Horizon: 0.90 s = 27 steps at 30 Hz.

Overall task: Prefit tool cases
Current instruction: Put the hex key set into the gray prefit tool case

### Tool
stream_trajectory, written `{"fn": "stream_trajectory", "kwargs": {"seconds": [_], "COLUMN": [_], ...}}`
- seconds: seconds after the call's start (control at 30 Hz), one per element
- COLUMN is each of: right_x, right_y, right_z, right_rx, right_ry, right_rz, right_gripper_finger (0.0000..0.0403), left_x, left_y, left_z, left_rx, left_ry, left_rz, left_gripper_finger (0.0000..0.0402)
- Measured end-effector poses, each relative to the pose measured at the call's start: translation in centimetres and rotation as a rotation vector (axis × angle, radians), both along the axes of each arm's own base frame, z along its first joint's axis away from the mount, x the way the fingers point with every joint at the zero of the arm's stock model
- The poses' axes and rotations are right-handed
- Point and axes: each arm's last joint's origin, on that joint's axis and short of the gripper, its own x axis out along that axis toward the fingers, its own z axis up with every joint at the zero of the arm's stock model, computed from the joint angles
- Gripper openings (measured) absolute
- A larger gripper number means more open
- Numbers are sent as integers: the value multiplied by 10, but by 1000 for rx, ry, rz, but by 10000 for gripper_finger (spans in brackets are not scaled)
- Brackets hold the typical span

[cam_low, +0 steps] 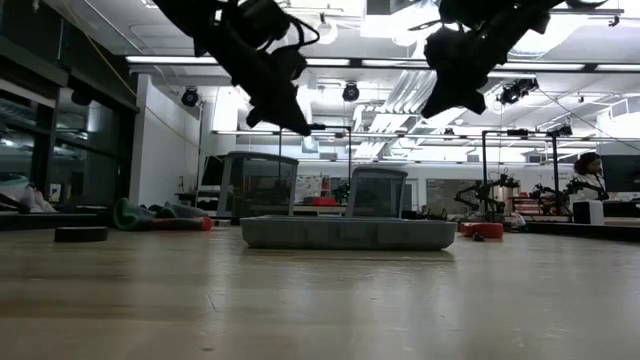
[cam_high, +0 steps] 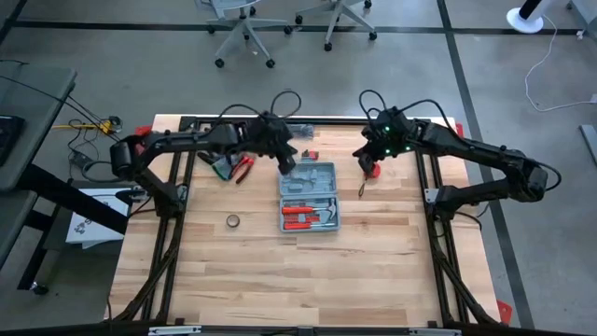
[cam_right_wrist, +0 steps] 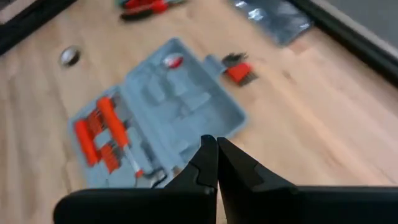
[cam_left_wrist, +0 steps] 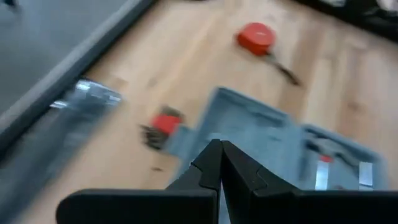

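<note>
Blue-grey tool case point(cam_high: 309, 197) lies open on the wooden table point(cam_high: 280, 271), between and just below my two raised hands; my left gripper point(cam_high: 284, 161) and right gripper point(cam_high: 366, 164) are both clenched, empty.

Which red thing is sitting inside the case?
The red-handled tools in the case's near half. The other red things, the tape measure, the pliers and the small red piece, lie out on the table.

Your right end effector point(cam_right_wrist: 217, 163) sat closed at bottom centre; the open tool case point(cam_right_wrist: 155, 118) lay mid-frame on the surface point(cam_right_wrist: 323, 112), orange-handled tools point(cam_right_wrist: 99, 134) at its left.
</note>
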Motion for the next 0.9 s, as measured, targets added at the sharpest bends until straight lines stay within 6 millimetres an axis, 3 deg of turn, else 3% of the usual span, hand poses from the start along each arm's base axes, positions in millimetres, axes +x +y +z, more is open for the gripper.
{"fn": "stream_trajectory", "kwargs": {"seconds": [0.13,0.37,0.57,0.73,0.9], "right_x": [0,3,18,34,50], "right_y": [-2,-8,-16,-23,-20], "right_z": [0,-4,-16,-33,-55], "right_rx": [-14,-41,-33,15,171], "right_ry": [3,36,30,41,57], "right_rz": [-83,-226,-251,-224,-189], "right_gripper_finger": [0,0,0,0,0], "left_x": [-10,-23,-20,-14,-8], "left_y": [28,65,68,64,69], "left_z": [-5,-35,-57,-55,-51], "left_rx": [36,-130,-206,-189,-120], "left_ry": [32,78,128,99,28], "left_rz": [51,10,-31,-71,-84], "left_gripper_finger": [0,18,63,106,141]}}
